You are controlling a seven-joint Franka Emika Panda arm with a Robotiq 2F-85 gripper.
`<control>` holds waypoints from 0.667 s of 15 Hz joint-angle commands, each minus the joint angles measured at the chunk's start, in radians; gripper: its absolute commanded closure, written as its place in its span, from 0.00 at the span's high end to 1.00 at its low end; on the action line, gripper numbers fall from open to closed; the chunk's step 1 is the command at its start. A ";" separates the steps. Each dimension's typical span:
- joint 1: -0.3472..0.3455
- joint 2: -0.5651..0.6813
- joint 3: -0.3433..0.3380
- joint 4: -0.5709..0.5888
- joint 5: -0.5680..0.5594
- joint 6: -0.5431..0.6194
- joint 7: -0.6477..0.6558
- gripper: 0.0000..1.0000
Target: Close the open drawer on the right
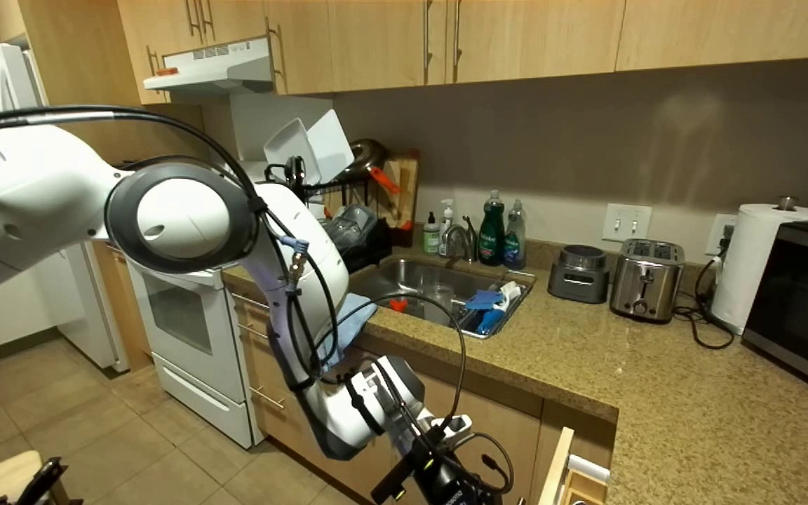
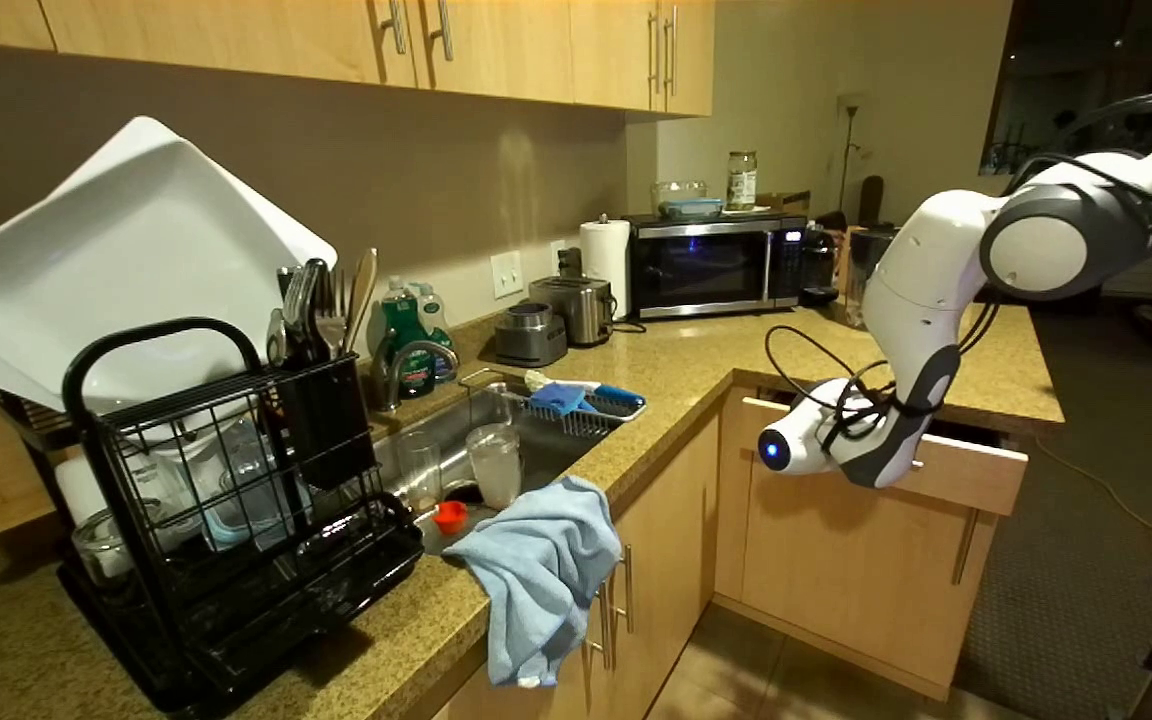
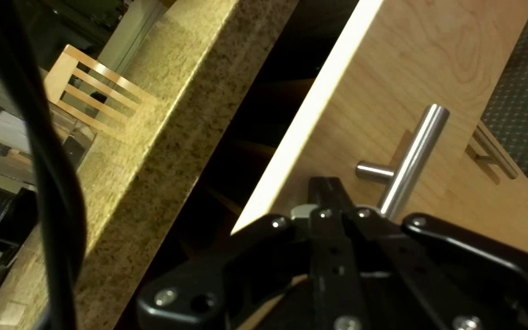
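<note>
The light-wood drawer stands part way out from beneath the counter, its front [image 2: 976, 472] showing in an exterior view. Another exterior view catches its pale top edge [image 1: 557, 468] and a wooden divider [image 1: 584, 485] inside. In the wrist view, the drawer front [image 3: 410, 68] carries a metal bar handle [image 3: 414, 158], and a dark gap separates it from the counter. My gripper [image 3: 326, 181] is shut with nothing between its fingers. Its tips point at the drawer front, left of the handle in that view; whether they touch the wood I cannot tell. The arm hides the gripper in an exterior view.
The granite counter edge [image 3: 190, 114] runs alongside the drawer's opening. Below the drawer is a cabinet door with a slim handle [image 2: 964, 546]. A black cable [image 3: 57, 183] hangs across the wrist view. A blue towel [image 2: 546, 580] drapes over the counter by the sink [image 2: 576, 455].
</note>
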 commanded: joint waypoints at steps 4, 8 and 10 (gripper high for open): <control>-0.055 0.015 -0.058 0.049 -0.038 -0.009 -0.020 0.00; -0.083 0.017 -0.094 0.061 -0.057 -0.019 -0.015 0.00; -0.095 0.013 -0.092 0.065 -0.060 -0.015 -0.016 0.00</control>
